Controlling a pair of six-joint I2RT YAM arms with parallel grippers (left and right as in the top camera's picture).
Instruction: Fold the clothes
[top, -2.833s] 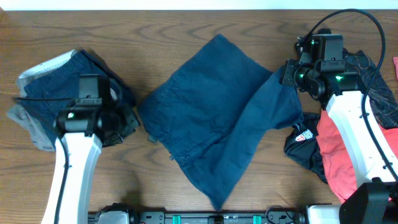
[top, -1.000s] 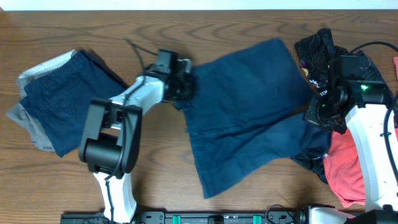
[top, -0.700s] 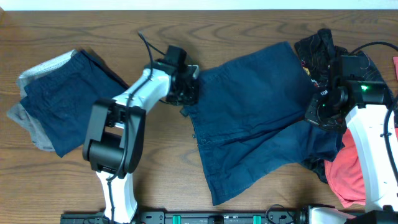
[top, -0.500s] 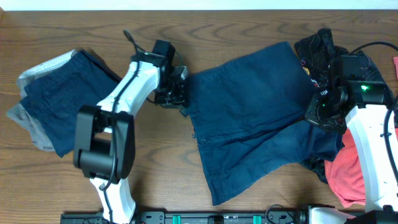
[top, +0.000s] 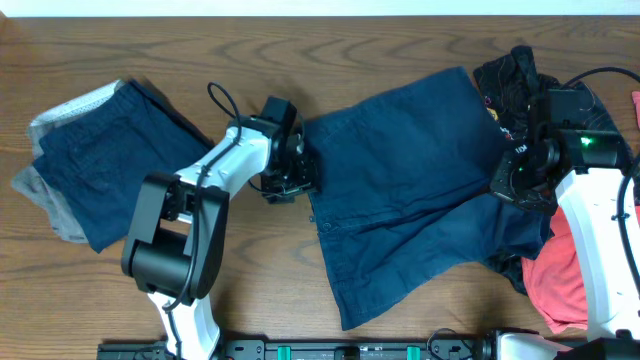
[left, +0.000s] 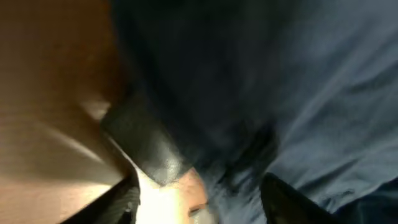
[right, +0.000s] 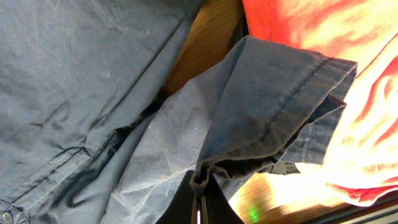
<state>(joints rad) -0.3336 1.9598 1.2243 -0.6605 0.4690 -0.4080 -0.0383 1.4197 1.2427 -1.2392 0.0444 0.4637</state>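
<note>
Large navy-blue shorts (top: 410, 180), one of the clothes, lie spread across the middle of the table. My left gripper (top: 292, 180) sits low at their left edge, by the waistband. In the blurred left wrist view its fingers (left: 124, 200) stand apart, so the left gripper (left: 205, 200) is open over the dark fabric (left: 280, 93) and bare wood. My right gripper (top: 520, 185) is at the shorts' right side. In the right wrist view the right gripper (right: 199, 199) is shut on a bunched fold of the shorts' leg hem (right: 273, 118).
A folded pile of navy and grey garments (top: 90, 170) lies at the far left. A black printed garment (top: 505, 85) sits at the back right, and a red one (top: 560, 285) lies under my right arm, red cloth (right: 298, 37) close to the pinched hem.
My left gripper has opened and moved right and down to the shorts' left edge. The shorts and the right arm have stayed still over the last half second.
</note>
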